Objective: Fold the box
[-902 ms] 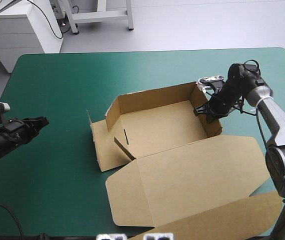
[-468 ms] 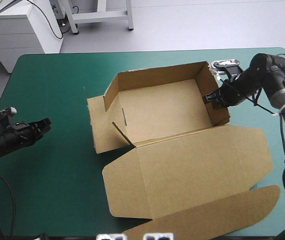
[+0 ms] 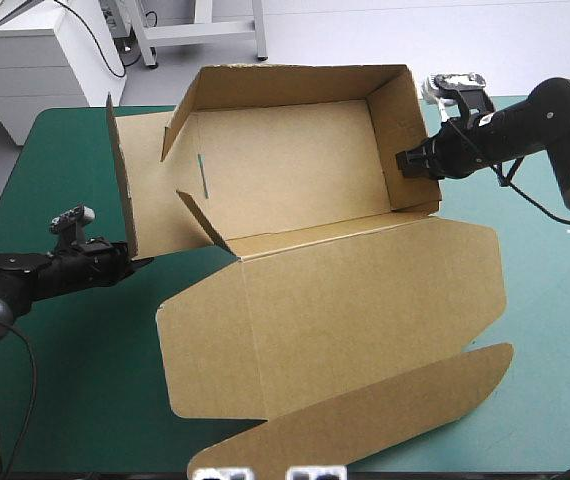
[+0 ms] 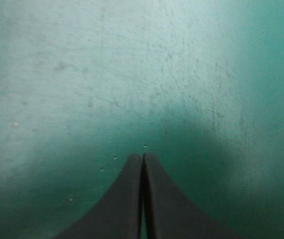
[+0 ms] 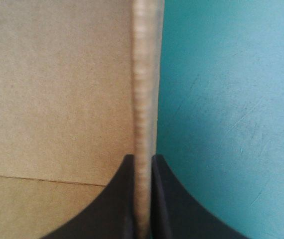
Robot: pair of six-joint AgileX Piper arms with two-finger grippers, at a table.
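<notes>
High view: above and behind, forward-down over table [image 3: 115,400]. Left wrist: close on teal-green cover [image 4: 132,74]. Right wrist: close on box [image 5: 57,99] wall, shared with high view.

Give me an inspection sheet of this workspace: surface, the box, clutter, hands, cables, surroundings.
Surface: teal-green cover, bare wherever the board does not lie on it.
Job's things: brown box, an open tray with its walls raised; lid flat toward the near edge; side flap upright at the tray's left.
Clutter: nothing seen.
Hands: right hand shut on the box's right wall, the board's edge between its fingers; left hand shut and empty, low by the side flap, contact cannot be told.
Cables: beyond the robot's own, black ones by the white cabinet at top left.
Surroundings: white drawer cabinet and white metal frame on a grey floor beyond the table's far edge.
</notes>
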